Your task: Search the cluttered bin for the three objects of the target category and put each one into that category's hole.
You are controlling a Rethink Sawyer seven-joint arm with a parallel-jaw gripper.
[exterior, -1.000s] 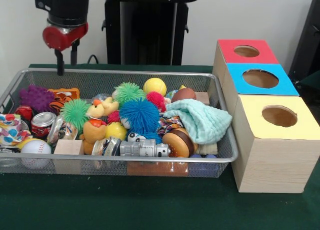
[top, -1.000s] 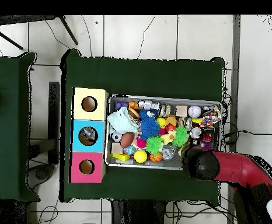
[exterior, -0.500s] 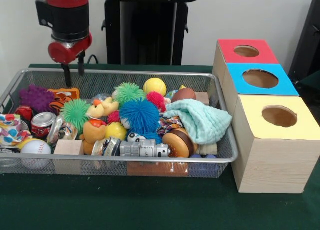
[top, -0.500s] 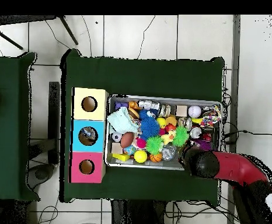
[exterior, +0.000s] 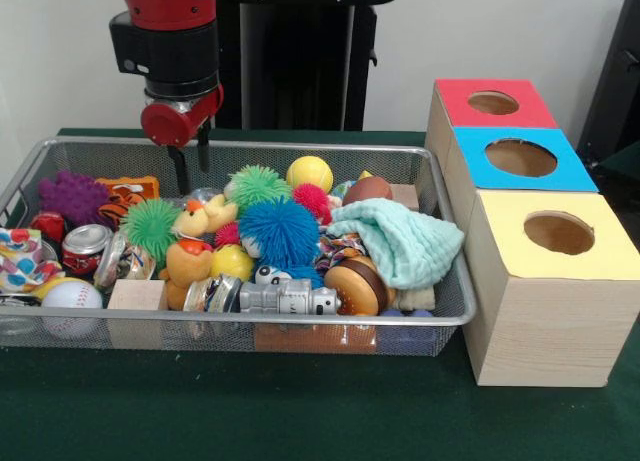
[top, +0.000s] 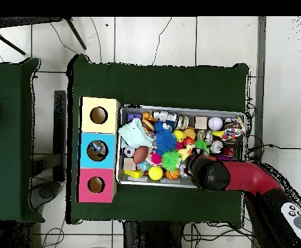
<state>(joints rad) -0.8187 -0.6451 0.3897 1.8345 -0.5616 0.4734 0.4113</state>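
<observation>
A wire mesh bin (exterior: 300, 147) holds a heap of toys. Among them are a blue spiky ball (exterior: 278, 231), two green spiky balls (exterior: 150, 226) (exterior: 258, 184), a pink one (exterior: 312, 199) and a purple one (exterior: 72, 196). A yellow ball (exterior: 309, 172), a baseball (exterior: 70, 295) and a teal cloth (exterior: 400, 241) also lie there. My gripper (exterior: 192, 176) hangs open and holds nothing, over the bin's rear left part, just above a plush duck (exterior: 205, 217). In the overhead view the arm's head (top: 205, 173) hides the fingers.
Three wooden boxes with round holes stand right of the bin: red (exterior: 460, 96), blue (exterior: 570, 171), yellow (exterior: 610, 256). Overhead they line up left of the bin (top: 179, 108). A striped tiger toy (exterior: 128, 193) and a can (exterior: 85, 246) lie left of the gripper.
The arm has moved rightward in the front view and come lower, from the bin's rear left rim to above the toys near the duck. The toys lie as before.
</observation>
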